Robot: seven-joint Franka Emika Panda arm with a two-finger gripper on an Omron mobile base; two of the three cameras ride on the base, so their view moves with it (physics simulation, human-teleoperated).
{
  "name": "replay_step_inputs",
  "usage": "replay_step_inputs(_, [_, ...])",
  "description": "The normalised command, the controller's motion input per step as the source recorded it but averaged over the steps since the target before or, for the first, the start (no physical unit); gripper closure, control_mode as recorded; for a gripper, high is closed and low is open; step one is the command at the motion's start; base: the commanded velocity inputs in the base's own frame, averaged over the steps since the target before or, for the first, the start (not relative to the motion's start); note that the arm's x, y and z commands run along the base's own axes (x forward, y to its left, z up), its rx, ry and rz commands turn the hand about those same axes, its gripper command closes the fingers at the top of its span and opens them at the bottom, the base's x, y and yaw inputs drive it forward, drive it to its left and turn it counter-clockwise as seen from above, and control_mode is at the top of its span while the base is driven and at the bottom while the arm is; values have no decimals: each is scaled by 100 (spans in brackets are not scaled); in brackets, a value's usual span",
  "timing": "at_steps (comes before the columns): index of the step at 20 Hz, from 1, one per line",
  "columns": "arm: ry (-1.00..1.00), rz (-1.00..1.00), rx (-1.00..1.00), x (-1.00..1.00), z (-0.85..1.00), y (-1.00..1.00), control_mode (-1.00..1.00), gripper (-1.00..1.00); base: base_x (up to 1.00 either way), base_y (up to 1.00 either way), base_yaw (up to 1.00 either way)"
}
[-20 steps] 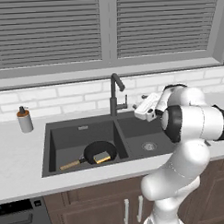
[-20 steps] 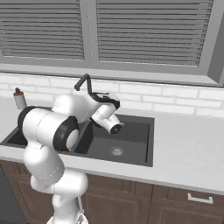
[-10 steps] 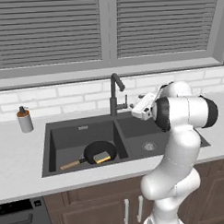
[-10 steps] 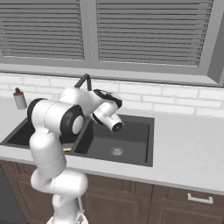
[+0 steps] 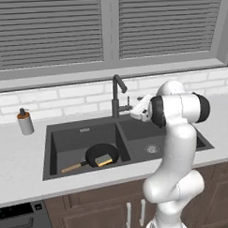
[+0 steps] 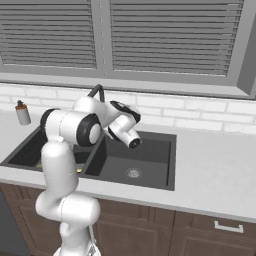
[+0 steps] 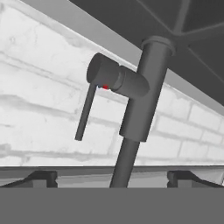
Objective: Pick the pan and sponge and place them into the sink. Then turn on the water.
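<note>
Pan [image 5: 101, 154] and sponge [image 5: 104, 160] already in left basin of sink [image 5: 79, 138]. We have gripper [image 5: 133, 113] just beside faucet [image 5: 117, 94], jaws wide, holding nothing. No water yet. Risk: fingers slide past thin lever [image 7: 85, 112], or we bump faucet body.

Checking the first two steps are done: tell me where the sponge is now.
In the left base view, the sponge lies inside the pan, in the left basin of the sink.

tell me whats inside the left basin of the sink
The pan lies in the sink's left basin, the sponge resting in it. The basin's drain is not visible; the pan may cover it.
</note>
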Motion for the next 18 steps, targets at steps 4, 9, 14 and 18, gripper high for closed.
replay_step_inputs(4, [0, -1, 0, 41, -7, 10, -100, -100, 0, 0, 0])
replay_step_inputs(9, [0, -2, 0, 41, -9, 2, -100, -100, 0, 0, 0])
replay_step_inputs(14, [0, -1, 0, 43, -21, 0, -100, -100, 0, 0, 0])
replay_step_inputs(18, [0, 0, 0, 43, -30, 0, -100, -100, 0, 0, 0])
